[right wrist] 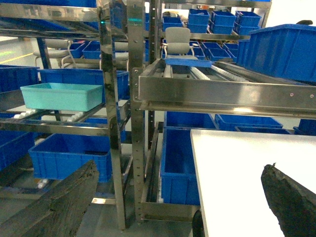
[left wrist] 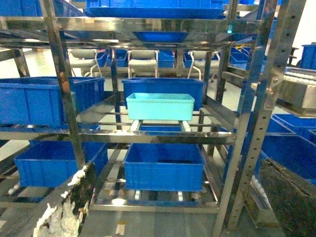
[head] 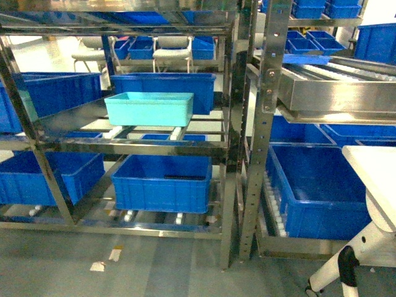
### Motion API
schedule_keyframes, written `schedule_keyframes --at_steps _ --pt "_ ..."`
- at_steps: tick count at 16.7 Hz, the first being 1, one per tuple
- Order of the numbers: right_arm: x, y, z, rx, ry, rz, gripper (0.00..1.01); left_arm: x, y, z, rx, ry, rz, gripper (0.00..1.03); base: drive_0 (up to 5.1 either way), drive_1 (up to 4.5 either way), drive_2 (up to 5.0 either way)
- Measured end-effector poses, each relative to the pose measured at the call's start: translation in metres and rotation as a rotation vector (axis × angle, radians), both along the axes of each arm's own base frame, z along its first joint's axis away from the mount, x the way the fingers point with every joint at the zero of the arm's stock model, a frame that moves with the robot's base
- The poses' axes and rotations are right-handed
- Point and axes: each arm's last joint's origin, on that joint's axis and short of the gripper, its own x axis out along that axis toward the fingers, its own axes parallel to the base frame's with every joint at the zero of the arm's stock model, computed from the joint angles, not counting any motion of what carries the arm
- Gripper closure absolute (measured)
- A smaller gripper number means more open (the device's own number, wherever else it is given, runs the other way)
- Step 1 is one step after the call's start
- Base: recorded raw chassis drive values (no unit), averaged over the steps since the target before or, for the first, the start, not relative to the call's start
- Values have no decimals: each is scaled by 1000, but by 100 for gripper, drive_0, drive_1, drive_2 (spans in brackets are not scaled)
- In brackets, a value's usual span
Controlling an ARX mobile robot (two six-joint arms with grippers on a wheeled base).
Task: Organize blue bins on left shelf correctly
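1. The left shelf [head: 124, 147] is a steel rack with roller rails; on its middle level a teal bin [head: 149, 108] sits back from the front edge, its long axis running across the shelf, parallel to the front rail.
2. Directly behind the teal one, on the same level, stands a blue bin [head: 164, 86], just touching or nearly so; which of the two I cannot tell from here.
3. On the bottom level another blue bin, the lower bin [head: 163, 184], rests on the rollers under the teal one, also lying crosswise, close to the front edge.
4. More blue bins fill the bay further left, one on the middle level [head: 59, 93] and one below [head: 46, 176].
5. The left gripper [left wrist: 163, 207] shows two dark, worn fingers [left wrist: 69, 207] at the bottom corners of its wrist view, standing wide apart with nothing between them.
6. The right gripper [right wrist: 173, 197] is likewise spread wide and holds nothing; a white table [right wrist: 237, 177] lies beneath it, beside the right-hand rack.
7. The bins lie ahead of both grippers and well apart from them. The left arm looks squarely at the middle bay, so it seems the nearer one; the right views it obliquely from the side.
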Motion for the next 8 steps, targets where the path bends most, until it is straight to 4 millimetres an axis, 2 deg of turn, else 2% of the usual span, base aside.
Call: schedule_keyframes --at_steps 8 --pt "0 0 0 0 0 0 3 0 0 0 0 0 0 5 0 0 0"
